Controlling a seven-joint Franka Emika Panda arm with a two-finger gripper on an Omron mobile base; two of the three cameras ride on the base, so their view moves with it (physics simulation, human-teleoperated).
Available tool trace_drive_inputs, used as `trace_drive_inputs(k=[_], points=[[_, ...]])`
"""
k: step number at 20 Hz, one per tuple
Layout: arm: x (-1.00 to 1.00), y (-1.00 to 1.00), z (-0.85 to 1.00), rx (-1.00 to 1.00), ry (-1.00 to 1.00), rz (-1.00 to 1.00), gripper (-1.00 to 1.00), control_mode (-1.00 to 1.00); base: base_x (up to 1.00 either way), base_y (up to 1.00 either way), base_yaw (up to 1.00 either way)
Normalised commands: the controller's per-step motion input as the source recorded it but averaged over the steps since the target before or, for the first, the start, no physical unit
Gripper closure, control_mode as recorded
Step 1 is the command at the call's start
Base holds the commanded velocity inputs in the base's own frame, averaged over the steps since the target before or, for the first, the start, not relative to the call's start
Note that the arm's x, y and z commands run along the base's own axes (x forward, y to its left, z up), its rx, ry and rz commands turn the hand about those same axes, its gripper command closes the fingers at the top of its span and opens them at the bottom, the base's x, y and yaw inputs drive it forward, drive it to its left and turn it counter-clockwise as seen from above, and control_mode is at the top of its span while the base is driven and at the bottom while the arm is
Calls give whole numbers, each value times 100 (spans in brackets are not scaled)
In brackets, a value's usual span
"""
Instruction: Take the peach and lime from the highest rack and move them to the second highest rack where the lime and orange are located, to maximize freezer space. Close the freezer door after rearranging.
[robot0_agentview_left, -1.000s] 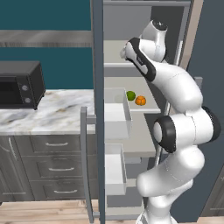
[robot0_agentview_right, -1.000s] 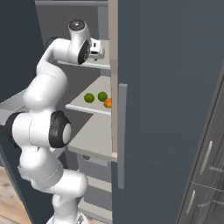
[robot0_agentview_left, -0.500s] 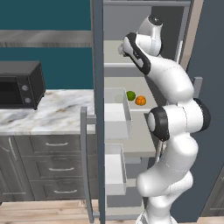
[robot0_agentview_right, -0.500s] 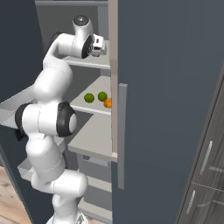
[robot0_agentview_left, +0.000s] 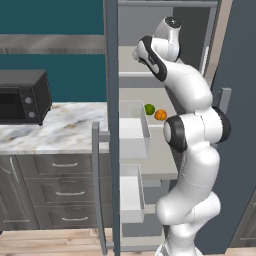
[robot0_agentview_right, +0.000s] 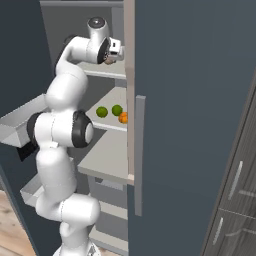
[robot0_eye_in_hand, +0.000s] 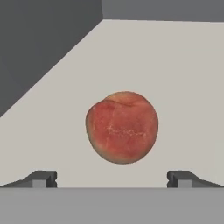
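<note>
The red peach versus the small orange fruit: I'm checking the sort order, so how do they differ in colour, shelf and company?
The mottled red peach lies on the top rack; the plain orange fruit sits one rack lower. The peach has bare shelf around it and lies ahead of the open gripper, between its fingertip lines; the orange sits beside green limes. Both are round and rest untouched on pale shelves.

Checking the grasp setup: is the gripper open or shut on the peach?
Open: the gripper has fingers spread wide, with the peach ahead, untouched.
</note>
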Motion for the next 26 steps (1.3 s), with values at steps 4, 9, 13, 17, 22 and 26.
trace_drive_inputs(k=[4,9,13,17,22,26], points=[[36,0,-1,0,0,0,-100,-100,0,0,0],[39,0,-6,0,1,0,-100,-100,0,0,0],[24,0,-8,0,0,0,-100,-100,0,0,0],[2,4,-8,-1,3,0,100,-100,0,0,0],[-7,1,-18,-2,10,0,100,-100,0,0,0],[-55,0,-14,0,0,0,100,-100,0,0,0]])
